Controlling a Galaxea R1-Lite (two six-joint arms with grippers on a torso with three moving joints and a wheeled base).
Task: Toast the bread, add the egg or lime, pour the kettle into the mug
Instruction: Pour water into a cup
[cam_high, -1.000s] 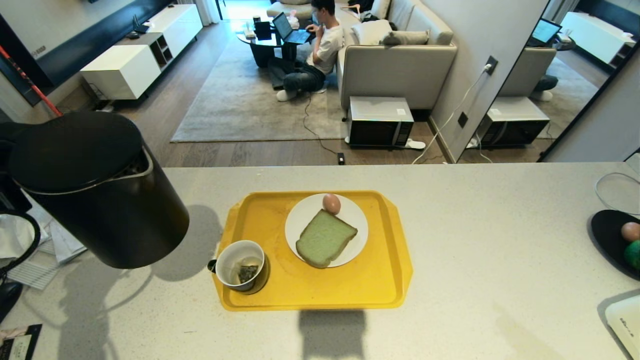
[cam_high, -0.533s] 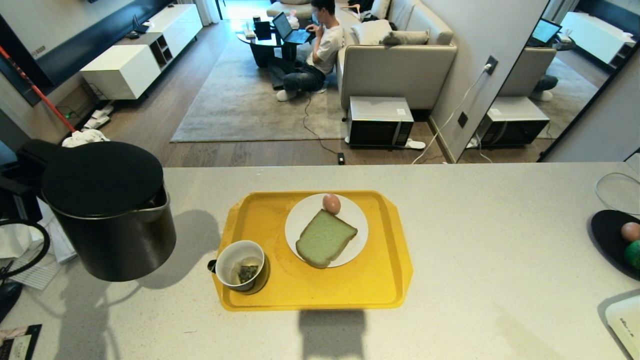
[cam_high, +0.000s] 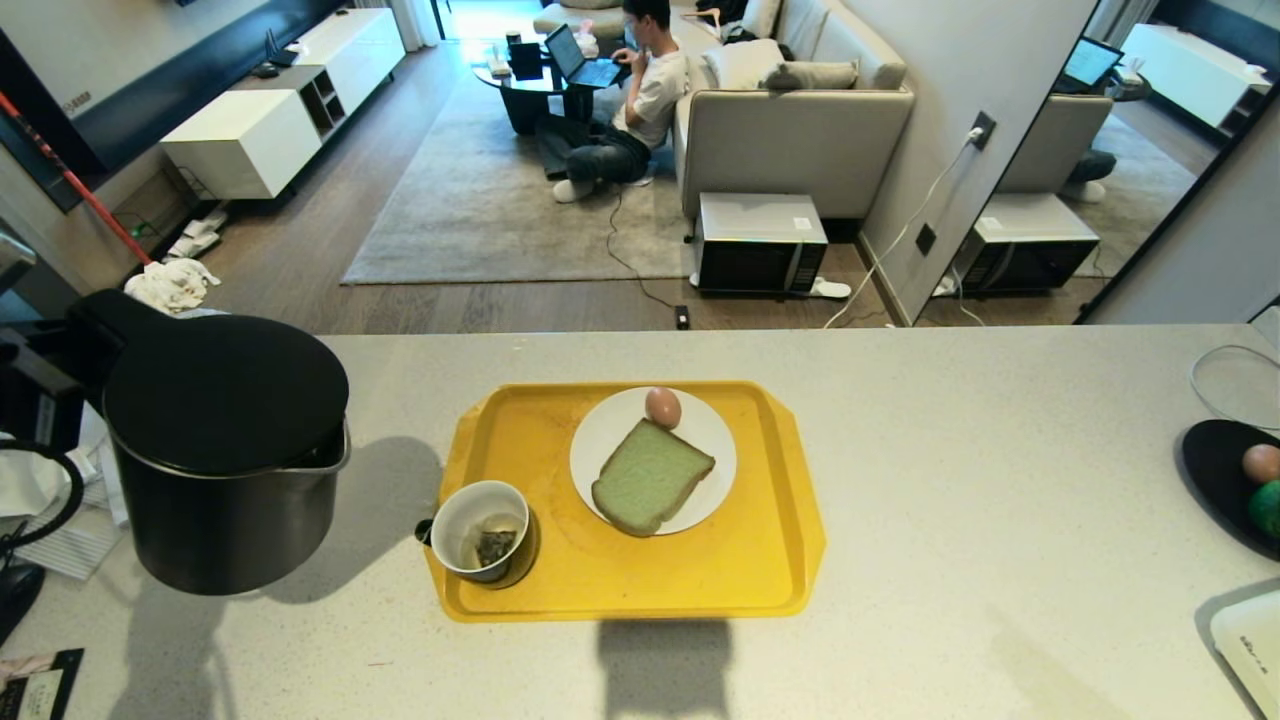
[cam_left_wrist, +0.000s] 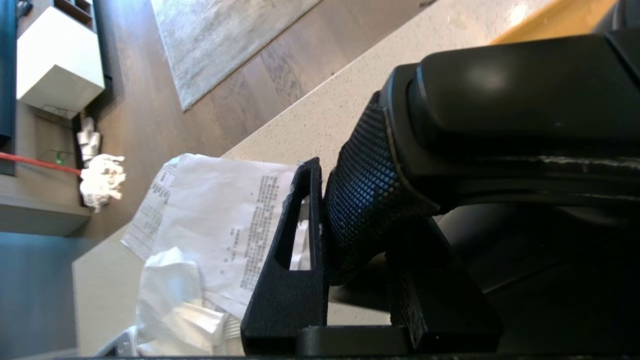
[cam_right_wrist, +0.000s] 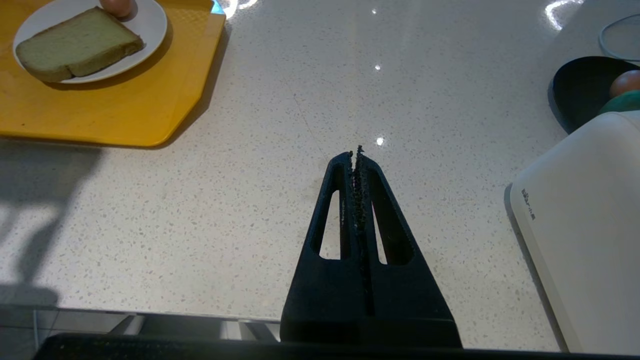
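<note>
Head view has my left gripper (cam_left_wrist: 345, 200) clamped on the handle of the kettle (cam_high: 225, 450), which I hold above the counter (cam_high: 1000, 520) at my left, upright with its lid on, well apart from the yellow tray (cam_high: 640, 570). On that tray the mug (cam_high: 483, 530) sits at the near left corner with a dark teabag inside, and the white plate (cam_high: 700, 440) beside it carries the bread (cam_high: 650, 475) with one egg (cam_high: 662, 407) touching its far edge. Papers (cam_left_wrist: 215, 210) lie on the counter under and behind the kettle. My right gripper (cam_right_wrist: 358, 165) hovers low over bare counter with its fingers pressed together, holding nothing; a white appliance (cam_right_wrist: 585, 225) stands just beside it. Further to my right a black bowl (cam_high: 1215, 470) holds another egg and the lime (cam_high: 1266, 508). Beyond the counter a person sits on the floor at a laptop.
</note>
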